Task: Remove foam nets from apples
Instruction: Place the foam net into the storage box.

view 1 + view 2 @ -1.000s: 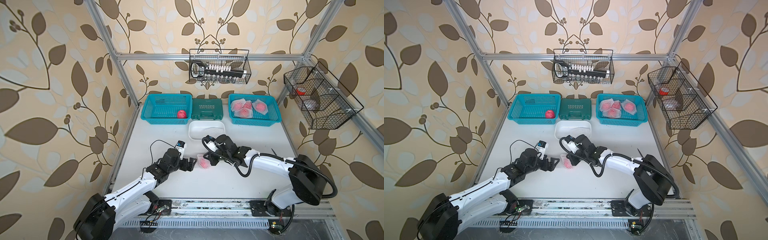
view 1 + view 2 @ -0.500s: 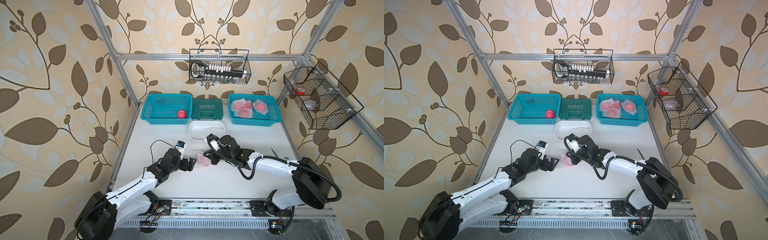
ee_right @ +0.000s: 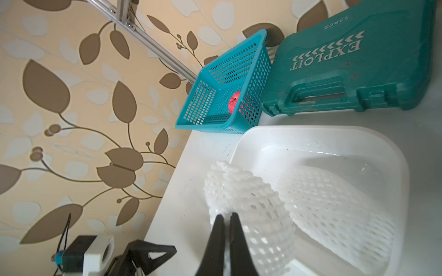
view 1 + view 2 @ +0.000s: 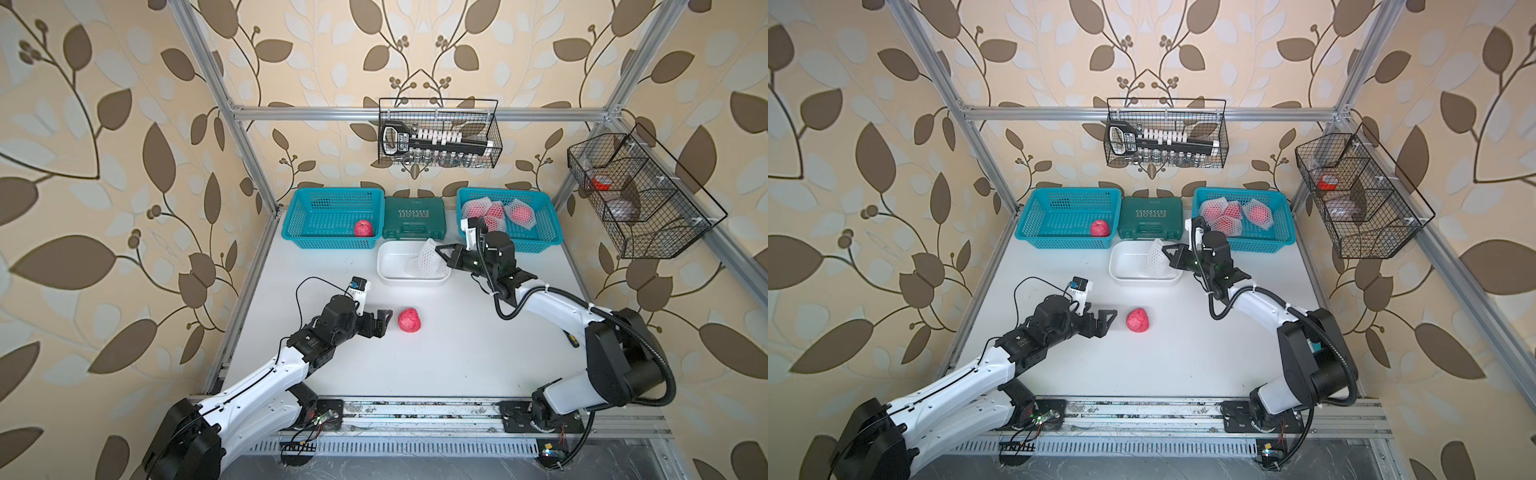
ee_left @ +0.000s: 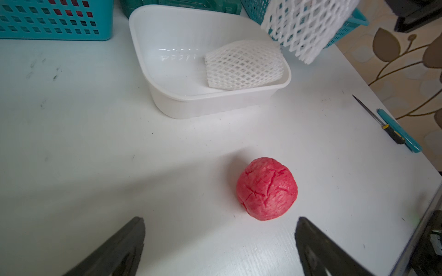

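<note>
Now the right claw (image 3: 227, 216) is pressed together on one edge of a foam net (image 3: 248, 210), pinching the limp white sleeve so that it hangs empty, part over the white tub (image 3: 334, 130) and part over its near rim. Holding it by the edge lets the net dangle clear of the claw, which should let it fall freely once the jaws part. A second net (image 5: 244, 64) already lies flat in that tub, so the tub looks to be where the stripped nets are collected. The left claw (image 5: 220, 222) is spread wide and holds nothing. It sits low over the surface (image 4: 457, 353) with its fingers pointed at a bare apple (image 5: 266, 188), which rests just beyond the fingertips and touches neither. That spread probably suits taking the round fruit from both sides. Farther back, the left basket (image 4: 324, 199) holds one uncovered apple (image 4: 363, 228), so that is likely where the bare fruit goes. A green tool case (image 4: 413, 218) stands between this basket and the right basket (image 4: 540, 245), where several netted apples (image 4: 494, 210) wait in a heap, pale pink through their mesh. Judging by these, most of the job is not yet done.
</note>
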